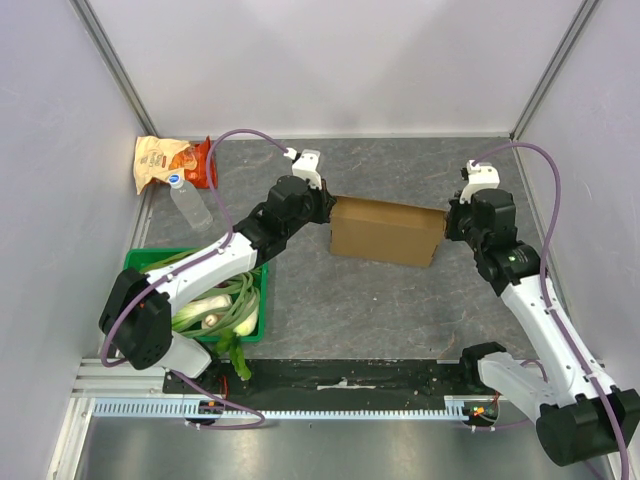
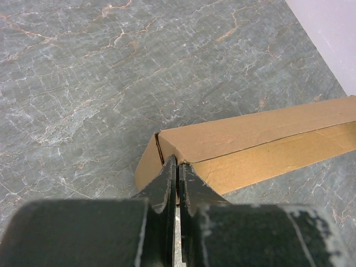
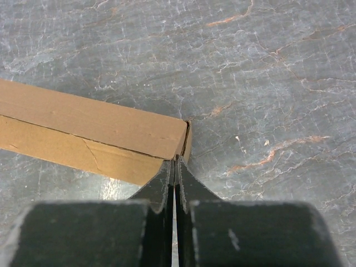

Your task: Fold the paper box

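Two grippers meet one paper box [image 1: 388, 230] at its opposite short ends. The left gripper [image 2: 177, 167] has its fingers pressed together, and their tips touch the top edge of the box at its left corner. The right gripper [image 3: 174, 164] is likewise closed, with its tips against the right corner. Whether either pair pinches a layer of cardboard cannot be told.

The box sits on the grey stone-patterned table [image 1: 350, 310], in the upper middle of the overhead frame. Its long axis runs left to right across that frame, and the right end lies slightly lower than the left. It stands open along its top, and each wrist view shows a seam along its near long side. The cardboard is plain brown, with no print or label.

One green crate [image 1: 255, 300] lies at the lower left of the overhead frame and holds pale-stalked green vegetables [image 1: 215, 310], too tangled to count. One clear bottle [image 1: 190, 205] and one orange-and-tan snack bag [image 1: 160, 163] lie at the upper left. The writing on the bag is too small to read.
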`<action>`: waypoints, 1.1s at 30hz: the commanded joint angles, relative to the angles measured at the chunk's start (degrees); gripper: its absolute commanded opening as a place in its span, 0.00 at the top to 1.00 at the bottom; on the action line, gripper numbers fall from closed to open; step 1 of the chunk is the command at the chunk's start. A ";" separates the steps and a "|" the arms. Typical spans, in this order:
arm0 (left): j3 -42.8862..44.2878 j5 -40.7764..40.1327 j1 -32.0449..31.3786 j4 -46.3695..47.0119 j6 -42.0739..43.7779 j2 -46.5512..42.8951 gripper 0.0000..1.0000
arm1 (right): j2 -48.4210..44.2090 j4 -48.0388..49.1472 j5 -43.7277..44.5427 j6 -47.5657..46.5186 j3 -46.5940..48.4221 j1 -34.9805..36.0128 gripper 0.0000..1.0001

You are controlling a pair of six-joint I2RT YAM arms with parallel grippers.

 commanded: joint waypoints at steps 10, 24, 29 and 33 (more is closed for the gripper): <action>-7.71 -2.97 -3.02 2.39 -2.18 1.05 0.98 | 1.50 6.63 -1.17 1.34 -5.56 0.17 1.00; -11.66 -0.96 -3.54 4.50 -4.38 0.70 0.98 | -2.71 18.91 -2.66 1.95 -15.57 0.17 1.00; -12.01 -1.22 -3.72 4.85 -4.64 0.17 0.98 | -5.44 26.57 -1.53 2.74 -21.91 0.17 1.00; -10.09 0.19 -3.63 2.66 -5.00 -0.35 0.98 | -4.12 23.88 0.76 3.44 -19.82 0.17 1.00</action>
